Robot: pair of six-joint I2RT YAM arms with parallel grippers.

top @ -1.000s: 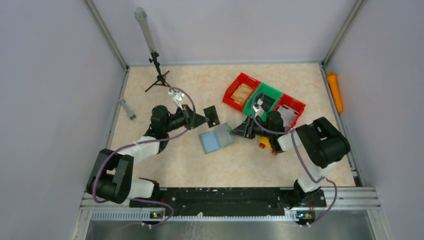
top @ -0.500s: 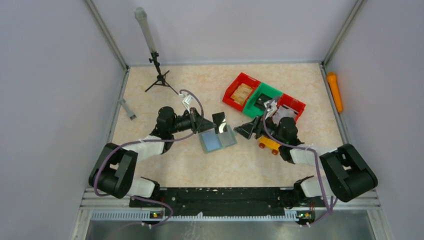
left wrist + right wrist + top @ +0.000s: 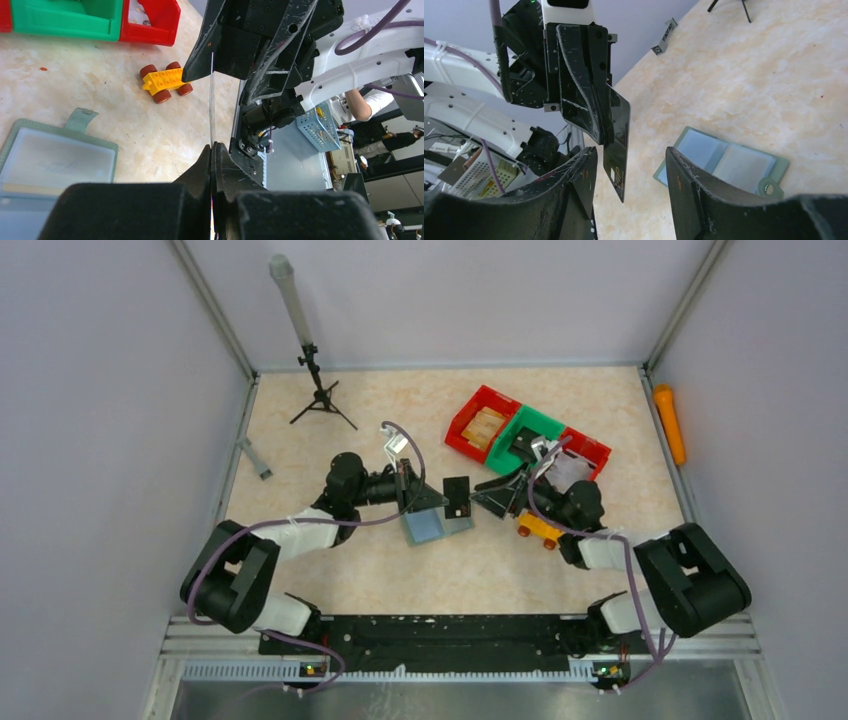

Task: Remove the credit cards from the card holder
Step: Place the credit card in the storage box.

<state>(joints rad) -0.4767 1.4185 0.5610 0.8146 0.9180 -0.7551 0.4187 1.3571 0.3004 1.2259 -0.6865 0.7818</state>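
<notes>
Card [image 3: 457, 497] moved right, right hand [image 3: 486, 496] open just short of it

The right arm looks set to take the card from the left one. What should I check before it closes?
1. Grip: left gripper shut on the dark card: ok.
2. Receiver: right gripper open, the card's free end just beyond its fingertips: not yet.
3. Clearance: card held off the table: ok.
4. Source: card holder lying open, free of both grippers: ok.
5. Other cards left in the holder: cannot tell.
</notes>
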